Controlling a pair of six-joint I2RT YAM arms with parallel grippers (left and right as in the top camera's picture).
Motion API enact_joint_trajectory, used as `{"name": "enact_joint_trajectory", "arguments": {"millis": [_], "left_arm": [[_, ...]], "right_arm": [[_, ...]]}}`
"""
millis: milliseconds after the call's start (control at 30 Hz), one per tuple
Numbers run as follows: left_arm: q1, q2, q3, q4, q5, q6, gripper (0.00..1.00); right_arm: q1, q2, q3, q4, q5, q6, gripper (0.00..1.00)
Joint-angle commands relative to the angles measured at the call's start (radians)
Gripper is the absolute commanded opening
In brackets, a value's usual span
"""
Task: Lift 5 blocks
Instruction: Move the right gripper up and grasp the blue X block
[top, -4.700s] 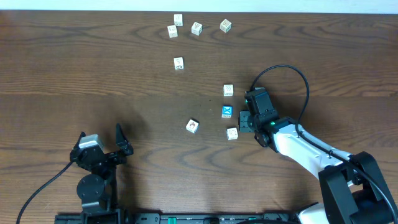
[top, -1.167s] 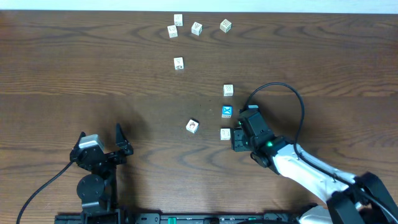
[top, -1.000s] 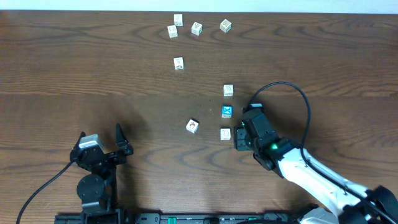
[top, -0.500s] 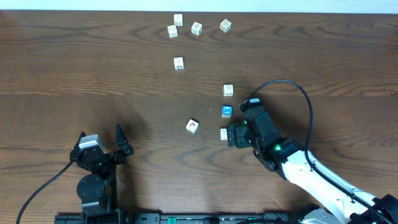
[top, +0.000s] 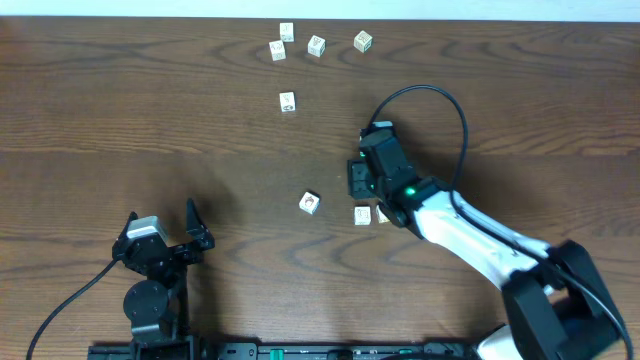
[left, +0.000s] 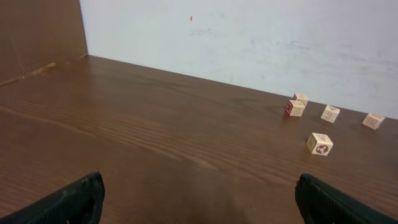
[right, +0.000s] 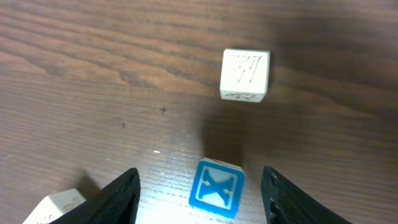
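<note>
Right gripper fingers spread, straddling bright blue cube with white X, not touching; cube flat on brown wooden table, lined up for pinch-and-lift. Left gripper spread wide, parked idle.

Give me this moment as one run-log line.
right gripper: open, straddling blue X block, no contact | left gripper: open, holding nothing | blue X block: on table

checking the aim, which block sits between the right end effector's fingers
The blue block with the white X, on the table between the fingers, untouched; the white cube lies farther ahead, outside them.
</note>
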Motion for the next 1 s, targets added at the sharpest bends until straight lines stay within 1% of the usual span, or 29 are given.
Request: {"name": "enact_joint_trajectory", "arguments": {"millis": [0,100,200,267,300,400,533,700,800,967], "left_arm": [[0.003,-0.006,-0.022,-0.035,-0.017,-0.002,0.98],[0.003,-0.006,-0.022,-0.035,-0.017,-0.002,0.98],[0.003,-0.006,-0.022,-0.035,-0.017,-0.002,0.98],[0.003,-0.006,-0.022,-0.035,-0.017,-0.002,0.98],[0.003,-0.006,-0.022,-0.035,-0.017,-0.002,0.98],[0.003,-0.006,-0.022,-0.035,-0.017,-0.002,0.98],[0.003,-0.006,-0.022,-0.035,-0.017,-0.002,0.98],[0.003,-0.006,-0.022,-0.035,-0.017,-0.002,0.98],[0.003,-0.006,-0.022,-0.035,-0.017,-0.002,0.98],[0.003,-0.006,-0.022,-0.035,-0.017,-0.002,0.98]], "right_arm": [[0.011,0.048,0.029,-0.004,0.045,0.124,0.57],[0.011,0.073,0.029,-0.014,0.045,0.154,0.5],[0.014,0.086,0.029,-0.021,0.046,0.154,0.49],[0.019,0.087,0.029,-0.025,0.046,0.154,0.43],[0.019,0.087,0.029,-0.026,0.046,0.154,0.41],[0.024,0.089,0.029,-0.032,0.049,0.154,0.44],[0.024,0.106,0.028,-0.037,0.061,0.153,0.43],[0.024,0.126,0.028,-0.035,0.068,0.153,0.29],[0.024,0.124,0.028,-0.022,0.074,0.139,0.24],[0.024,0.114,0.029,-0.016,0.075,0.106,0.21]]}}
